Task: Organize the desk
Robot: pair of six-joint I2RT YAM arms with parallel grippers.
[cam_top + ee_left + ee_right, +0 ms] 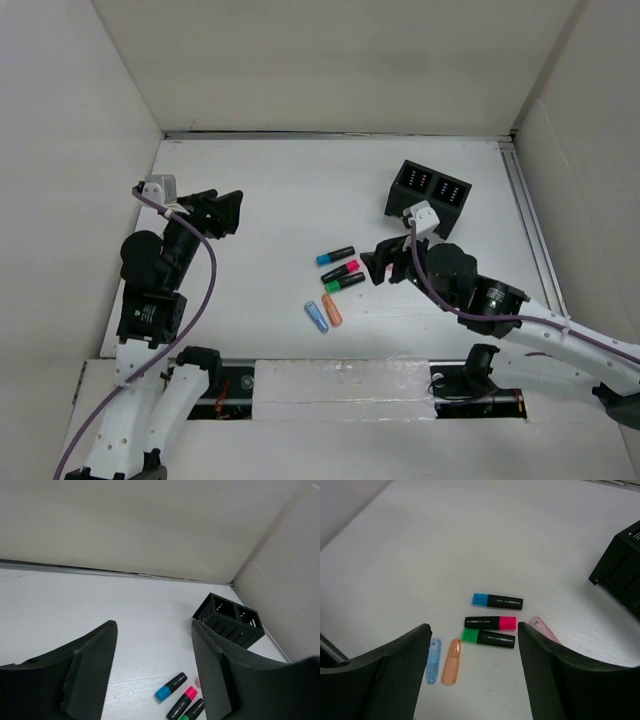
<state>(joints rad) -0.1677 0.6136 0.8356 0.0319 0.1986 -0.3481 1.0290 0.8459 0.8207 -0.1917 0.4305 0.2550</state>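
Observation:
The desk (280, 180) is a white tabletop between white walls. Three black highlighters lie at its middle: one blue-capped (335, 255), one pink-capped (341, 269), one green-capped (344, 282). A clear blue case (316, 316) and an orange case (332, 310) lie just in front of them. A pink case (544, 630) shows in the right wrist view. My right gripper (380, 262) is open and empty just right of the highlighters (490, 622). My left gripper (232, 213) is open and empty above the desk's left side, well apart from them.
A black two-compartment holder (428, 198) stands at the back right, behind my right gripper; it also shows in the left wrist view (229, 620). White panel walls border the desk. A rail (530, 230) runs along the right edge.

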